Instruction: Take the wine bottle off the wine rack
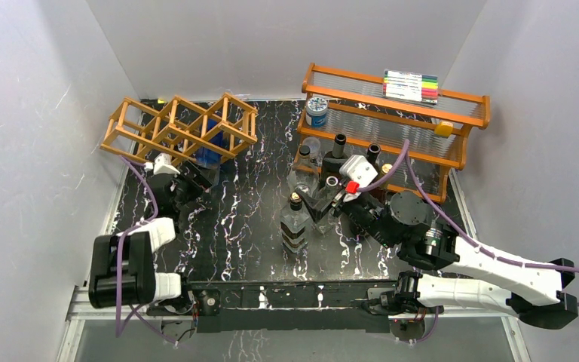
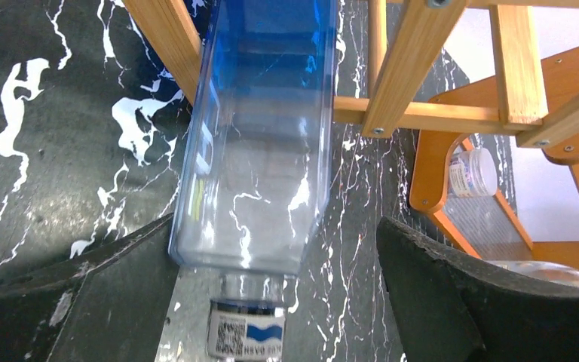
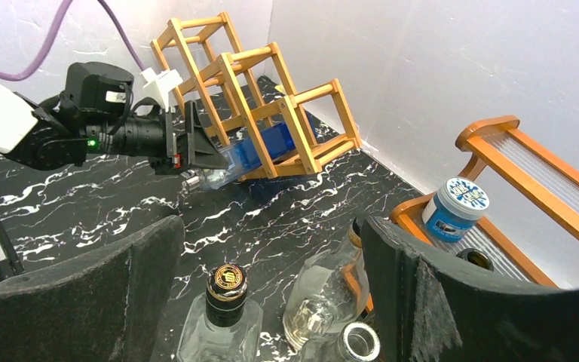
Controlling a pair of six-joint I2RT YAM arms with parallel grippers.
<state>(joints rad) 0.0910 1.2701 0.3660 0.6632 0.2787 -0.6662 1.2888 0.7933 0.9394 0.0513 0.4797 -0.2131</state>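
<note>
At far left corner of bench (image 1: pixel 234 226): rack (image 1: pixel 181 128), tilted lattice of open cells, close to left wall. Bottle (image 1: pixel 208 156), clear blue and square-sided, lodged in a lower cell near rack's right end. Base inside the cell, neck end protruding toward near edge and sloping down to bench. Not yet off rack.

Left gripper (image 1: pixel 192 177) level with neck end, jaws wide, bottle's shoulder between them, no grip seen. From left wrist view: one finger (image 2: pixel 121 294) just beside a glass corner, contact not determinable; other finger apart from glass. Labelled cap visible below shoulder, between the fingers.

Obstructions: rack sticks flanking bottle body on both sides and crossing above it.

Right gripper (image 1: pixel 324 200) around bench centre, jaws wide, holding nothing, hanging above spare bottles (image 1: pixel 339 151). These clustered in front of shelf's left half, well apart from rack. Capped bottle (image 1: pixel 295 222), square with black and gold top, nearest to near edge.

At far right corner: shelf (image 1: pixel 392 113), two tiers. Marker pack (image 1: pixel 411 85) on top tier; jar (image 1: pixel 317 109) with blue label at left end of lower tier.
</note>
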